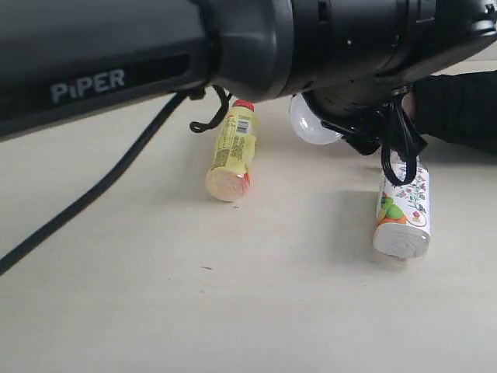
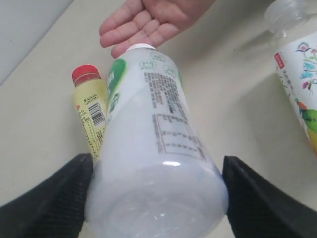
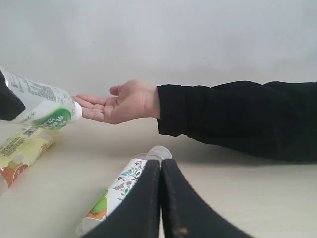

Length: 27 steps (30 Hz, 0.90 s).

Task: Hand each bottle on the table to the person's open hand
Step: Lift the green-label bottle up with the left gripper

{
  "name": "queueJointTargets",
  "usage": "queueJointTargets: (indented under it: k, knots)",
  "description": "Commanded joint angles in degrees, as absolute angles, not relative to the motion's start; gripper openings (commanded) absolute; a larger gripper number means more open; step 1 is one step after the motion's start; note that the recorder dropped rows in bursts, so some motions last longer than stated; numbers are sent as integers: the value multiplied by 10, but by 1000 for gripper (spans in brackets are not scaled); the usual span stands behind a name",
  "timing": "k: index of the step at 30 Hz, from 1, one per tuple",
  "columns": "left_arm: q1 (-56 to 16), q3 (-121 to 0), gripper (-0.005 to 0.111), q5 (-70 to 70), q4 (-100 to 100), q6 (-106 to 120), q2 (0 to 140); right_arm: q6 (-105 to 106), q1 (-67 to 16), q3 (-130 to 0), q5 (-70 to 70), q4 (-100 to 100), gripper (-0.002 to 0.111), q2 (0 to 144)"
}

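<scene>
My left gripper [image 2: 156,208] grips the clear bottle [image 2: 148,124] with its white-green label and white cap, next to the open hand [image 2: 148,20]. My right gripper [image 3: 161,198] is closed and empty.

Table [image 1: 233,311] with one bottle [image 1: 231,155] at left, another bottle [image 1: 404,210] at right, third bottle [image 2: 153,163] aloft between, cap [image 2: 141,47] at the hand [image 2: 148,20].

Tilted clear green-and-white-labelled plastic bottle [image 3: 44,106], white cap right at fingertips of bare palm-up hand [image 3: 121,101] in black sleeve [image 3: 233,116]; black right gripper [image 3: 160,168] pressed closed.
</scene>
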State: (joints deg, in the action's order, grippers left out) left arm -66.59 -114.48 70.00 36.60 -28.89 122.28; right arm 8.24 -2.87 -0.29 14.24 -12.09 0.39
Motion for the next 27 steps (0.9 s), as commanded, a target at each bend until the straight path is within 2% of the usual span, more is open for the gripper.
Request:
queueJointTargets:
  k: [1, 9, 27]
  knots:
    - [-680, -1143, 0, 700, 370, -293, 1195, 83, -27, 0, 138, -121, 0, 0]
    - [-691, -1143, 0, 696, 385, -307, 1171, 83, -27, 0, 138, -121, 0, 0]
    - [-680, -1143, 0, 515, 625, -573, 1232, 83, -27, 0, 138, -121, 0, 0]
